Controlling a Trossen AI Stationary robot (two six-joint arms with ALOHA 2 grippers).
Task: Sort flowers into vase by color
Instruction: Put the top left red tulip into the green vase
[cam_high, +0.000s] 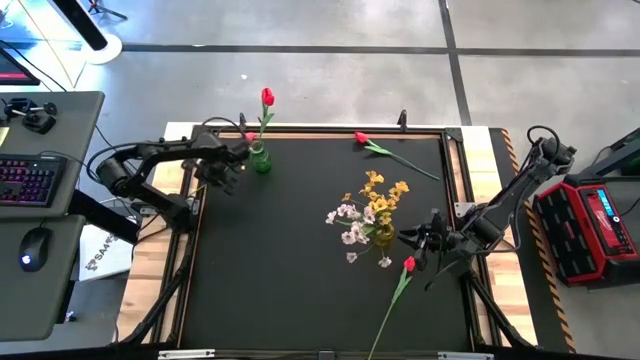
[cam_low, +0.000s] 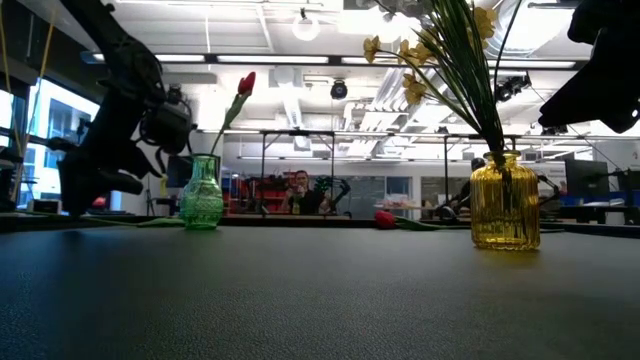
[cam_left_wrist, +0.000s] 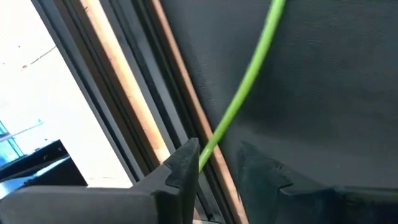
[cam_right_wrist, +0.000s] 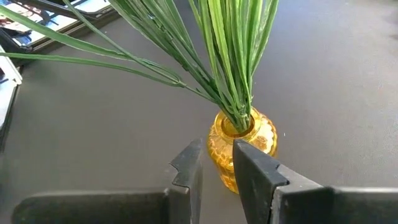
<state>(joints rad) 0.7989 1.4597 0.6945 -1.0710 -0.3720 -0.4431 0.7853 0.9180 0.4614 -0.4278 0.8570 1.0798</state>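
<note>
A green glass vase (cam_high: 260, 158) (cam_low: 202, 195) stands at the mat's far left with one red flower (cam_high: 267, 97) upright in it. My left gripper (cam_high: 212, 178) (cam_left_wrist: 219, 165) is open just left of the vase, low over the mat's left edge. A second red flower's green stem (cam_left_wrist: 245, 93) runs between its fingers, and its bloom (cam_high: 249, 137) lies beside the vase. The yellow vase (cam_high: 384, 235) (cam_right_wrist: 242, 140) holds the yellow spray (cam_high: 385, 190) and the white-pink spray (cam_high: 350, 225). My right gripper (cam_high: 415, 240) (cam_right_wrist: 216, 165) is open, empty, just right of it. My left gripper has the red flower's stem (cam_left_wrist: 214, 134) passing between its fingers, close against the inner side of one finger (cam_left_wrist: 186, 168). The gap is wider than the stem. Whether the finger touches the stem, I cannot tell.
One red flower (cam_high: 361, 137) lies on the mat's far right part, its stem (cam_high: 405, 160) pointing right. Another red flower (cam_high: 408, 264) lies near the front edge, with its stem (cam_high: 385, 320) running off it. Wooden strips (cam_left_wrist: 124, 93) border the mat. A person (cam_low: 300, 190) stands beyond the table.
</note>
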